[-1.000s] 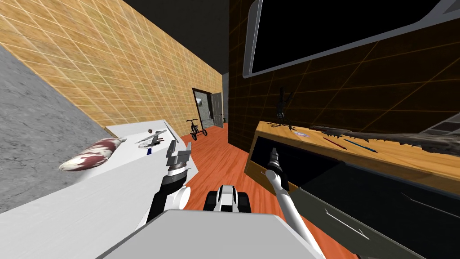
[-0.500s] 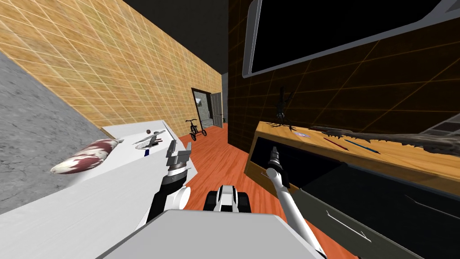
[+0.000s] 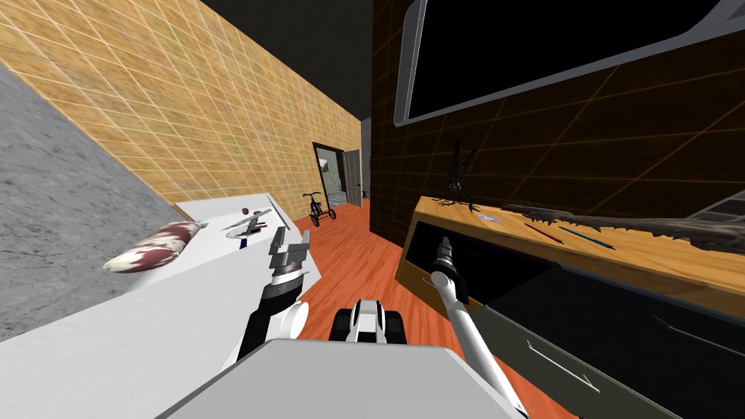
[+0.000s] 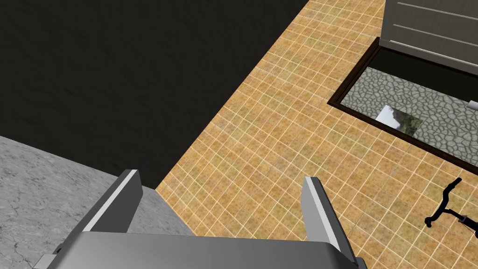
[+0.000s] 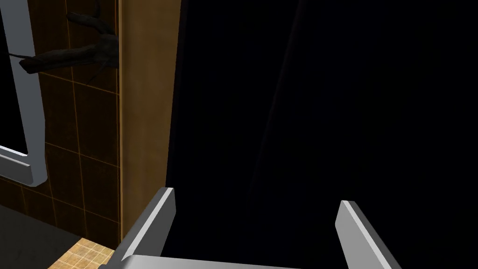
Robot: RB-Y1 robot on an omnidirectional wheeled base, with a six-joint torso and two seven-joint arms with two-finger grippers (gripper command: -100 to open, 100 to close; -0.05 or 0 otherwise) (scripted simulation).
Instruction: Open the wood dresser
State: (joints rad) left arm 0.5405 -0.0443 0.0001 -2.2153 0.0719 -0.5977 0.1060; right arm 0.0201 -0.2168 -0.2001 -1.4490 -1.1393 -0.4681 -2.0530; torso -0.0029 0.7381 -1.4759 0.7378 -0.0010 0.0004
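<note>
Head view is showing, at far left, a white surface (image 3: pixel 109 327) carrying a red-and-white pillow (image 3: pixel 153 246) and a few small items (image 3: pixel 247 222) (too small to name), with a tiled wall (image 3: pixel 218 124) rising behind. Just right of that surface the left gripper (image 3: pixel 290 241) is hanging over the red floor (image 3: pixel 356 254), and in the left wrist view its fingers (image 4: pixel 114 205) are standing well apart, gripping nothing. Further back along the floor a tricycle (image 3: pixel 321 208) is standing near a doorway (image 3: pixel 331 178). Right of the floor strip, the right gripper (image 3: pixel 442 249) is reaching toward the far end of the dresser (image 3: pixel 655 262), which is running along the dark wall on my right. Its top is showing wood while its front is reading as dark, and a grey panel (image 3: pixel 553 356) with a slim handle is jutting out from that front nearer me. In the right wrist view the fingers (image 5: pixel 158 215) are spread wide with only darkness between them, clamping nothing, and the dresser's wooden edge is running just beside one finger. On the top, a dark branching ornament (image 3: pixel 456 178) is standing at the far end, and pens (image 3: pixel 575 234) are lying further right. Above, a grey-framed black screen (image 3: pixel 546 44) is hanging on the wall.
</note>
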